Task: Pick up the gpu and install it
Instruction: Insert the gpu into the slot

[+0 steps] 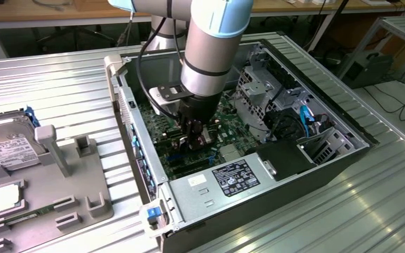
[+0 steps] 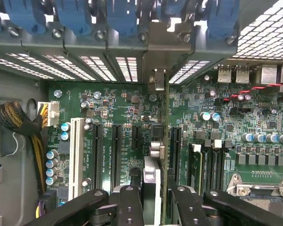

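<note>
Black gripper (image 2: 153,207) fingers (image 2: 129,207) are seen part open at the gpu (image 2: 164,141), standing edge-on and upright over the green motherboard (image 2: 226,122) among its black expansion slots, its silver bracket reaching the rear slot openings. Inside the open computer case (image 1: 343,163), a power supply (image 1: 234,176) and drive cage (image 1: 255,89) are housed. Beside the case, a grey tray (image 1: 83,200) holds a hard drive (image 1: 6,142) and a memory stick (image 1: 27,213).
</note>
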